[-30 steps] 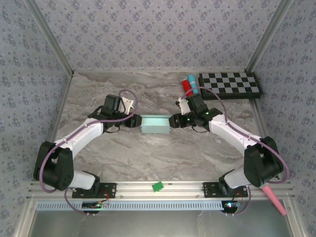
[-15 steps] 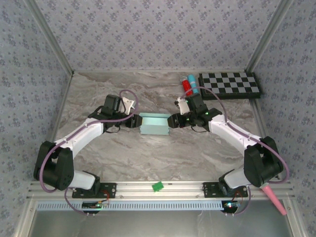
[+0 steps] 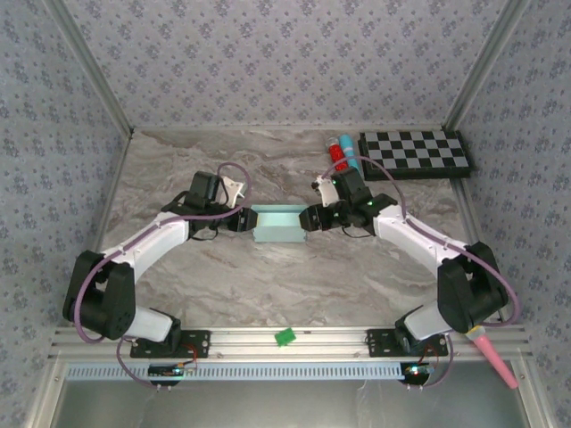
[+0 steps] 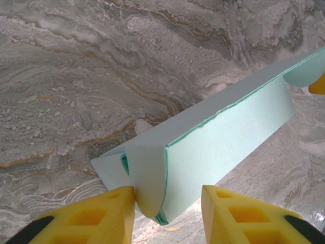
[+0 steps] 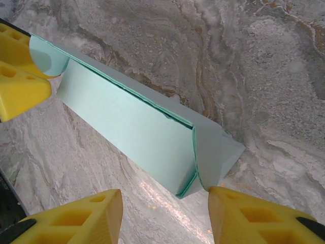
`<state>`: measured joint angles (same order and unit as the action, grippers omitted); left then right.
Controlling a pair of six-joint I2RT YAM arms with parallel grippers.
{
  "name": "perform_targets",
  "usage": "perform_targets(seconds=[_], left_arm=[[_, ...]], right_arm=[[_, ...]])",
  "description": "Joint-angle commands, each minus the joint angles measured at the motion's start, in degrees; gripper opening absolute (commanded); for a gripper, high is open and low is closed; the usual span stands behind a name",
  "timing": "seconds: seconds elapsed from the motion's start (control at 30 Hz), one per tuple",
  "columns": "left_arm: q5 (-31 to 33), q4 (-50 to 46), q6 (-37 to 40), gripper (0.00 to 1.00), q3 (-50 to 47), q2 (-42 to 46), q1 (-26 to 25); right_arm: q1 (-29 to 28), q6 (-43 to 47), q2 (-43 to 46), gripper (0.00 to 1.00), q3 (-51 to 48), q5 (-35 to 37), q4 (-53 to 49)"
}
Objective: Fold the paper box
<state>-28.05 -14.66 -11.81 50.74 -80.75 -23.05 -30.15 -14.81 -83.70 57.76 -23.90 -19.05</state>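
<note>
The paper box (image 3: 277,223) is a pale aqua, long, folded-up shape lying on the marble table between my two grippers. My left gripper (image 3: 245,220) stands at its left end and my right gripper (image 3: 310,218) at its right end. In the left wrist view the box (image 4: 228,132) pokes its rounded end flap between the open yellow fingers (image 4: 91,218); the left finger touches the flap, while the other stands apart from the box. In the right wrist view the box (image 5: 127,127) has its end flap touching the right finger (image 5: 254,213), with a wide gap to the other.
A black-and-white checkerboard (image 3: 415,153) lies at the back right, with a red and a blue tube (image 3: 342,153) beside it. A small green piece (image 3: 285,337) sits on the front rail. Patterned walls close in the table on three sides.
The right gripper and the box have shifted slightly left, toward the left gripper. The left jaws have narrowed a little round the box's end.
</note>
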Motion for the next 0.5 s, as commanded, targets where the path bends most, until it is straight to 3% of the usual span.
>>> perform_targets(seconds=[0.0, 0.47], left_arm=[[-0.86, 1.03, 0.48, 0.39, 0.53, 0.24, -0.85], [-0.6, 1.22, 0.21, 0.37, 0.5, 0.07, -1.47]], right_arm=[[-0.56, -0.7, -0.9, 0.5, 2.23, -1.89, 0.42], [-1.48, -0.91, -1.82, 0.49, 2.98, -2.28, 0.52]])
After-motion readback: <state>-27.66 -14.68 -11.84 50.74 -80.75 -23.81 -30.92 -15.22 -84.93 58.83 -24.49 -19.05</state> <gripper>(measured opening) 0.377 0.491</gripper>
